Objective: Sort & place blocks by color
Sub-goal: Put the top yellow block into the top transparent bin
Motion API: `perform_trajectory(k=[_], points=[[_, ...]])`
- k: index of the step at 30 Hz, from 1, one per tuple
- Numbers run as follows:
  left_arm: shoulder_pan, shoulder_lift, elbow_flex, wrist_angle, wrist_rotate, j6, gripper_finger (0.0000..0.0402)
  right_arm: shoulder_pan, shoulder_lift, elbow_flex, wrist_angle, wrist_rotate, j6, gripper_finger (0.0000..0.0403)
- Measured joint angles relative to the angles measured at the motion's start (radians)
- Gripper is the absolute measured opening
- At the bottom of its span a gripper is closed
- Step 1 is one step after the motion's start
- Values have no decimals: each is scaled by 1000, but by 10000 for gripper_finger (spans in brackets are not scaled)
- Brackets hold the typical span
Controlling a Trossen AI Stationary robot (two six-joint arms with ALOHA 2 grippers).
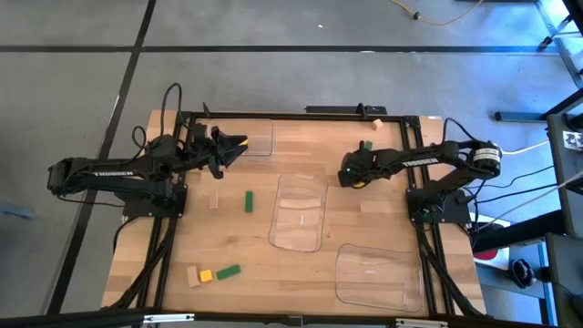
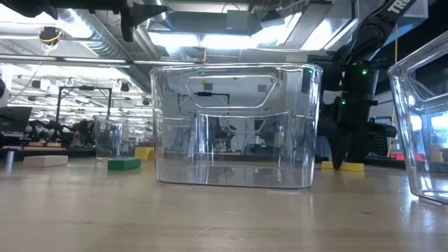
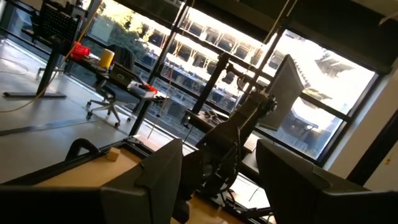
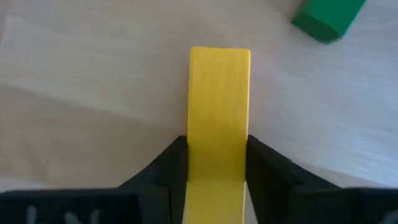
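Wooden table (image 1: 301, 273) carries blocks (image 1: 248, 201) and clear trays (image 1: 299, 211).

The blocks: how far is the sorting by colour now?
Only one block looks sorted: a yellow one lies in the far left tray; the other clear plastic trays look empty. In hand: the right gripper grips an oblong yellow wooden block at the table. Left: the green oblong block and others lying loose. The left gripper hovers open.

Two clear trays (image 1: 301, 211) (image 1: 375, 272) block the surface's (image 1: 237, 246) middle and near right, while open wood lies between scattered blocks (image 1: 248, 201) at left.
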Motion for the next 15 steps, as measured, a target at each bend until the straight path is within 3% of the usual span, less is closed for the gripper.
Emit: perform_trajectory(k=[9,12,15], points=[[0,0,0,0,3,41,198,14,-181,-5,-200,-31,-154,126],[0,0,0,0,25,81,198,28,-275,-5,-136,-49,-243,126],[0,0,0,1,26,92,198,35,-354,-5,66,-144,-334,126]])
